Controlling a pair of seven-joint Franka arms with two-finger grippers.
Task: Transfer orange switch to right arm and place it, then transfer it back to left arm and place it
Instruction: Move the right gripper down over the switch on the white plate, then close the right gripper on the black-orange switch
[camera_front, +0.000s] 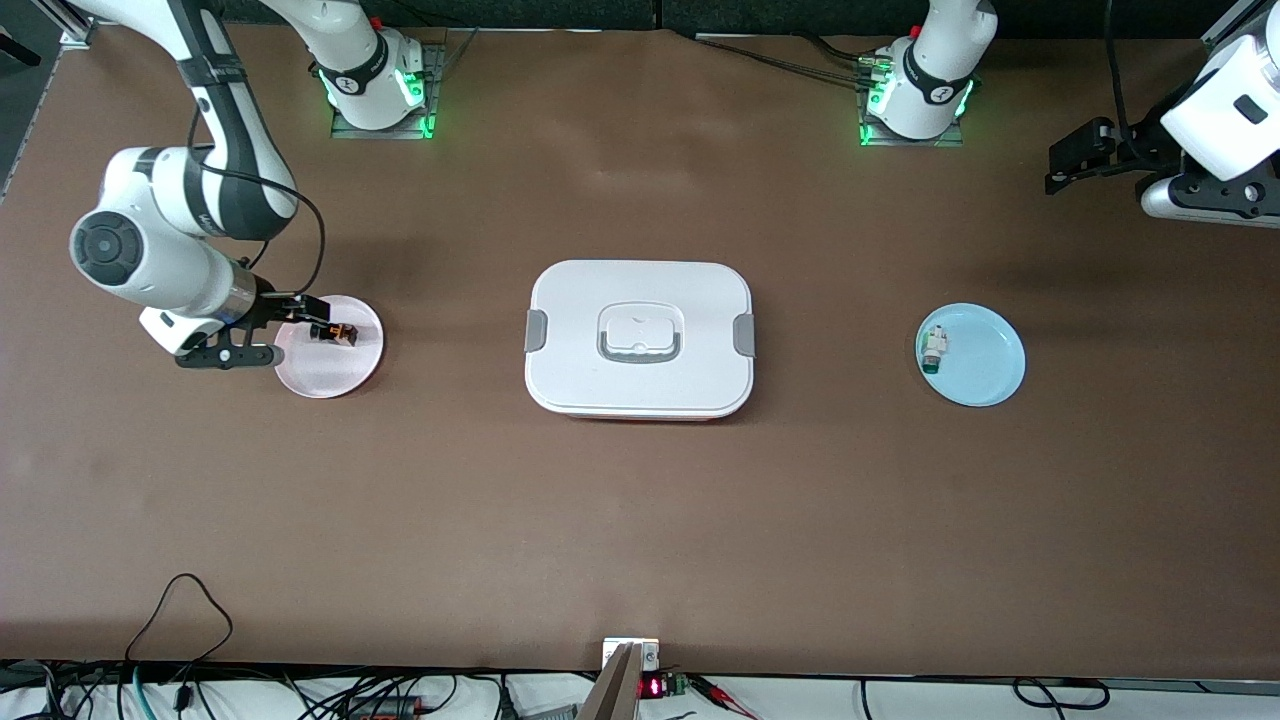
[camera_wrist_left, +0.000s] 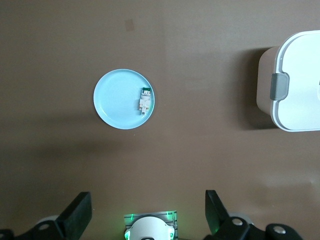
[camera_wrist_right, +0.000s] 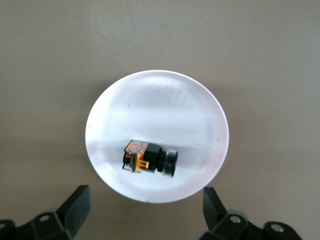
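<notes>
Brown table (camera_front: 640, 520) carries the box (camera_front: 640, 338) midway. Right gripper (camera_front: 285, 330), fingers apart, hovers over the switch (camera_front: 335, 333) on its plate (camera_front: 345, 375). Left gripper (camera_front: 1075, 165) waits, fingers apart.

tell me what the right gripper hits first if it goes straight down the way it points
Most likely the orange switch on the pink plate: the open right gripper hangs over it. Its height above is unclear.

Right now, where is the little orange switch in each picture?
Front view: the switch lies on the pink plate at the right arm's end of the table, under the right end effector.
Left wrist view: not in it; only the blue plate and box show.
Right wrist view: the switch lies on the plate.
Shared landmark: the pink plate.
</notes>
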